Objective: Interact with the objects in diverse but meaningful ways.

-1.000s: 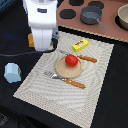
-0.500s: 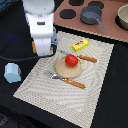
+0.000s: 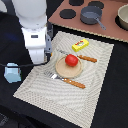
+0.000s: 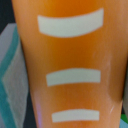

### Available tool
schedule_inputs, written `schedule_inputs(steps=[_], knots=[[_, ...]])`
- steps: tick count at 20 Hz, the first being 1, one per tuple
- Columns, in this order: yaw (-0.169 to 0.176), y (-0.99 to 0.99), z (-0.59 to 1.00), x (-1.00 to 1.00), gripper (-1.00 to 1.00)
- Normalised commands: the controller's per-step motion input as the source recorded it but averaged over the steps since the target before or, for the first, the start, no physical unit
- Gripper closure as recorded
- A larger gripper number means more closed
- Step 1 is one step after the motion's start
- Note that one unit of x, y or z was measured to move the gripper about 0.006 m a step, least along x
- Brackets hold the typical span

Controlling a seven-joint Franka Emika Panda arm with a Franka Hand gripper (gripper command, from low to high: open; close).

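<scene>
A white Franka arm [image 3: 34, 30] stands low over the left edge of a beige woven placemat [image 3: 95, 85] spread on a dark counter [image 3: 115, 95]. Its lower end reaches the mat at the exterior view's left of a tan round plate [image 3: 60, 71]. The pincer itself is partly hidden beneath the arm's white housing in the exterior view, but it is part open; whether it holds anything cannot be told.

A red tomato [image 3: 71, 60] sits on the plate near the mat's centre. A fork with an orange handle [image 3: 67, 81] lies on the mat along the plate's near edge, and an orange-handled knife [image 3: 82, 57] lies along its far edge. A yellow rectangular packet [image 3: 80, 45] rests on the mat beyond the knife, apart from the plate. A light-blue cup [image 3: 12, 74] stands on the bare counter off the mat, toward the exterior view's left, with a thin cable running toward it from the arm.

At the back, a brown toy stovetop [image 3: 110, 31] carries black burner rings and a grey handled pot [image 3: 92, 15]; a beige bowl [image 3: 123, 17] shows at the exterior view's right edge.

The wrist view is filled almost wholly by a blurred orange surface [image 4: 70, 55] bearing three pale bars, very close to the lens; what it is cannot be told. A sliver of the light-blue cup [image 4: 10, 75] shows beside it.
</scene>
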Motion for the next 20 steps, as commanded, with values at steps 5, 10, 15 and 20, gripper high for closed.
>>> schedule_inputs(steps=[5,10,15,20], knots=[[-0.001,0.09,-0.46,-0.22,1.0],[0.0,0.11,-0.31,-0.27,1.0],[0.0,0.19,0.29,-0.36,-1.0],[0.0,0.27,0.72,-0.42,-1.0]])
